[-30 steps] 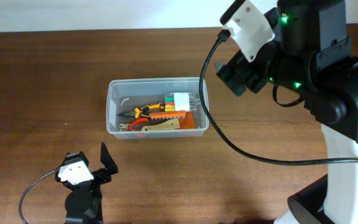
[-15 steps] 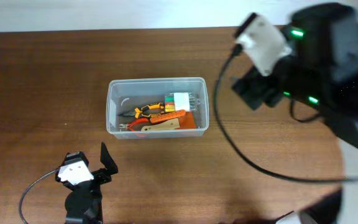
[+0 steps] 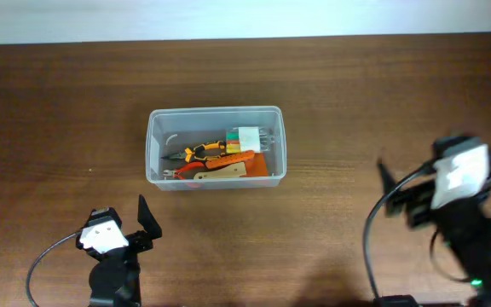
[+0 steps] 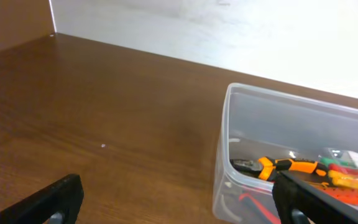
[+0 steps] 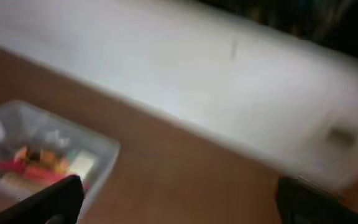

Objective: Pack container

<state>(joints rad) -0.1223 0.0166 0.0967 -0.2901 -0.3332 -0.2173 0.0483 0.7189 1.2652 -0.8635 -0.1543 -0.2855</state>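
The container (image 3: 153,145) is a clear plastic bin at the table's middle. It holds orange-handled pliers (image 3: 196,153), a red-handled tool, an orange card and a white block (image 3: 249,136). My left gripper (image 3: 143,223) is open and empty, in front of the bin's left end. In the left wrist view (image 4: 179,214) the bin (image 4: 272,115) stands ahead to the right, with the pliers (image 4: 284,166) inside. My right gripper (image 3: 396,200) is open, empty and blurred, far right of the bin. The right wrist view (image 5: 179,214) shows the bin (image 5: 101,149) at lower left.
The brown table (image 3: 58,94) ends at a white wall along the back (image 3: 228,17). A black cable (image 3: 373,247) loops by the right arm, and another cable (image 3: 45,256) by the left arm.
The right arm has swung from high at the back right, beside the bin, farther right and toward the front, still high. The left arm has not moved, but an orange tool in the bin has shifted and now lies tilted.
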